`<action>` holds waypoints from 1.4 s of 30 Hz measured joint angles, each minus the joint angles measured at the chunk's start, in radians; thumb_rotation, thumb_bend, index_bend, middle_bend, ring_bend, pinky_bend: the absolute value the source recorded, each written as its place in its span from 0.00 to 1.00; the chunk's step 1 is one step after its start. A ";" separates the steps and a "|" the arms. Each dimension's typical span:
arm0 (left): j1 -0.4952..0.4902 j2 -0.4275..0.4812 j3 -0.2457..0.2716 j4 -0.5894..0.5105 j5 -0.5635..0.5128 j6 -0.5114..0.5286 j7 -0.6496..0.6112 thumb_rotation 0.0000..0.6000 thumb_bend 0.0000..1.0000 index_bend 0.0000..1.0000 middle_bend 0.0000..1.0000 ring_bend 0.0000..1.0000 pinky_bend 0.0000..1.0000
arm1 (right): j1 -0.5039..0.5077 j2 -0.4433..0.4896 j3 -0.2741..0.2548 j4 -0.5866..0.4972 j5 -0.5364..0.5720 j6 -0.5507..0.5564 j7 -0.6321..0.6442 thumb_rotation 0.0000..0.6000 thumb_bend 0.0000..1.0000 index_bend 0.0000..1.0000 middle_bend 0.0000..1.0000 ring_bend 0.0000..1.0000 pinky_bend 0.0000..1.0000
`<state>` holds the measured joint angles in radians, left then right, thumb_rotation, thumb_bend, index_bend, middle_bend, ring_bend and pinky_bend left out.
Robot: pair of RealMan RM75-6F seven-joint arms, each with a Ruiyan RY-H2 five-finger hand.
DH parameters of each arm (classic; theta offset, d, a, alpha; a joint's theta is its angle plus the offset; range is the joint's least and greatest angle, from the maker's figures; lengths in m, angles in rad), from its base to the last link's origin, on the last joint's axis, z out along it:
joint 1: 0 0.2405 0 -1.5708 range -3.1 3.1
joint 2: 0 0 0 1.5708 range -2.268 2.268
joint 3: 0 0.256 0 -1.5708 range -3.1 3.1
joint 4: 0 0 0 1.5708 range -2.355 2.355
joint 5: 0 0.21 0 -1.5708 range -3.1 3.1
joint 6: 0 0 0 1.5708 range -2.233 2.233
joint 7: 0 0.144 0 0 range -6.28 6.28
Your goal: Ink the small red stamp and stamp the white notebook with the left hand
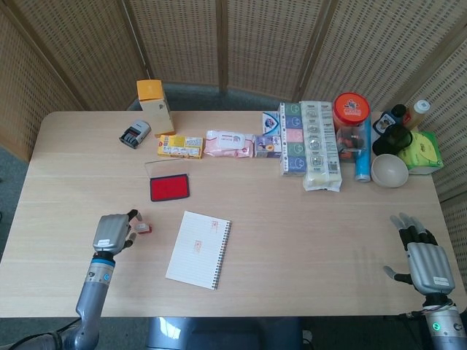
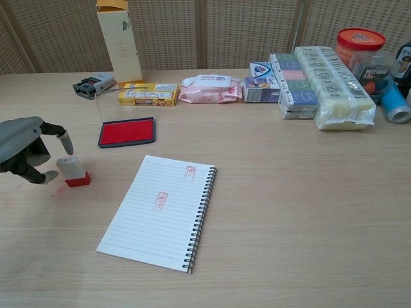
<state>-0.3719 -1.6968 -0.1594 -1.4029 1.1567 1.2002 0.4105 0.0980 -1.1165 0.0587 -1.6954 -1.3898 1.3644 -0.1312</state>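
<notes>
The small red stamp [image 1: 142,228] [image 2: 73,171] stands upright on the table, left of the white notebook [image 1: 198,249] [image 2: 160,212], whose open page bears two red marks. Behind both lies the open red ink pad [image 1: 169,187] [image 2: 126,132]. My left hand [image 1: 111,233] [image 2: 26,149] is right beside the stamp on its left. One finger hovers over the stamp's top and the thumb sits low by its left side, with a small gap showing. My right hand [image 1: 427,262] hovers over the table's near right corner, fingers spread, holding nothing.
Along the back stand a tall carton [image 1: 155,106], a date stamper [image 1: 136,133], a yellow box [image 1: 180,146], a wipes pack [image 1: 229,144], wrapped packs [image 1: 310,142], a red-lidded jar [image 1: 352,117] and a white bowl [image 1: 389,170].
</notes>
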 measured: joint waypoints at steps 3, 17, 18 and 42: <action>-0.003 -0.007 -0.002 0.004 -0.009 0.001 0.007 1.00 0.35 0.43 1.00 1.00 1.00 | 0.001 0.001 0.000 -0.001 0.001 -0.002 0.001 1.00 0.02 0.00 0.00 0.05 0.15; -0.022 -0.028 -0.003 0.015 -0.021 0.008 0.027 1.00 0.38 0.46 1.00 1.00 1.00 | 0.005 0.006 -0.003 -0.005 0.013 -0.015 0.006 1.00 0.02 0.00 0.00 0.05 0.15; -0.022 -0.029 -0.003 0.016 -0.021 0.010 0.028 1.00 0.39 0.47 1.00 1.00 1.00 | 0.006 0.007 -0.003 -0.006 0.014 -0.017 0.007 1.00 0.02 0.00 0.00 0.05 0.15; -0.030 -0.042 -0.001 0.040 -0.040 0.016 0.045 1.00 0.43 0.56 1.00 1.00 1.00 | 0.011 0.015 -0.005 -0.013 0.025 -0.030 0.010 1.00 0.02 0.00 0.00 0.06 0.15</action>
<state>-0.4016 -1.7392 -0.1601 -1.3632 1.1163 1.2159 0.4555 0.1090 -1.1018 0.0536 -1.7086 -1.3645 1.3346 -0.1214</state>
